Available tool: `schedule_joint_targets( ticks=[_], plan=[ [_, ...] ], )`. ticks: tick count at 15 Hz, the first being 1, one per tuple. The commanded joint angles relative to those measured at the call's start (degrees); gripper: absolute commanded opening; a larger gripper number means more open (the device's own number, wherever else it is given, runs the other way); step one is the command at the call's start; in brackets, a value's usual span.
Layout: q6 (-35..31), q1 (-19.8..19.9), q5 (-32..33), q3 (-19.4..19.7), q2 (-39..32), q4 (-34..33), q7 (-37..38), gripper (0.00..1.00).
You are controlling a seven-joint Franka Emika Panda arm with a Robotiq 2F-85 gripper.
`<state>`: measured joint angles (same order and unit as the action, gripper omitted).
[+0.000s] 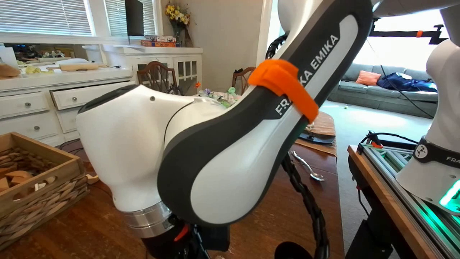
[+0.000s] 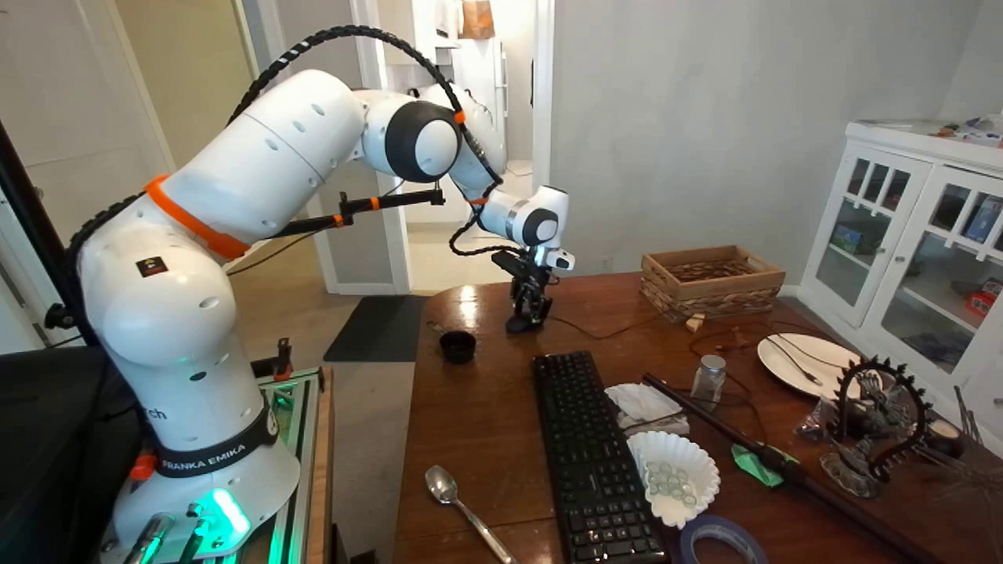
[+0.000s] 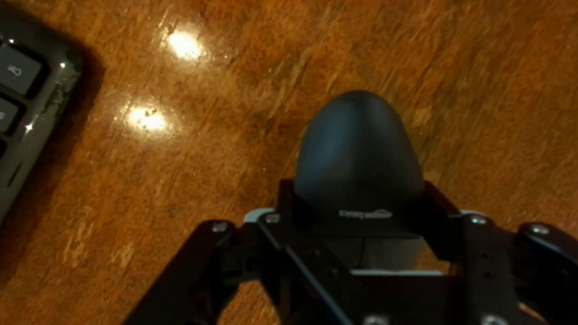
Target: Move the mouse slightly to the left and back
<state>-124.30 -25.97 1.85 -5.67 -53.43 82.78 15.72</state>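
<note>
Black plastic, smooth and domed, formed the one mouse (image 3: 359,162), which sat on the table (image 2: 486,407) near one short end of the single keyboard (image 2: 593,454), apart from it. Two fingers (image 3: 447,230) gripped it, one against each side, parted only as wide as its body. In an exterior view, on the keyboard's side toward the one robot arm (image 2: 274,157), lay one spoon (image 2: 464,509), with one small black cup (image 2: 458,348) closer to the short end by the mouse. Just beside the keyboard's opposite long edge were one white fluted bowl (image 2: 703,470) and one roll of blue tape (image 2: 725,527); the glass pebbles (image 2: 668,480) in the bowl were too small to count surely. Farther from that edge were one lidded clear jar (image 2: 708,385) and, farther still, one white plate (image 2: 776,364). One wooden basket (image 2: 705,294), in both exterior views, stood past the keyboard's mouse end; the pieces (image 1: 18,175) inside could not be counted.
</note>
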Motion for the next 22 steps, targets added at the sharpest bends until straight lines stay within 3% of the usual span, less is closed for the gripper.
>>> schedule_joint_targets(
  ticks=[1,5,22],
  plan=[
    [4.03,-0.3,2.17,-0.15,-3.61,-4.98,-2.09,0.42],
    [2.85,0.41,1.87,0.03,-3.67,-5.0,-1.59,0.42],
    [-12.08,7.52,-3.52,0.51,4.44,11.46,2.97,0.42]
  ],
)
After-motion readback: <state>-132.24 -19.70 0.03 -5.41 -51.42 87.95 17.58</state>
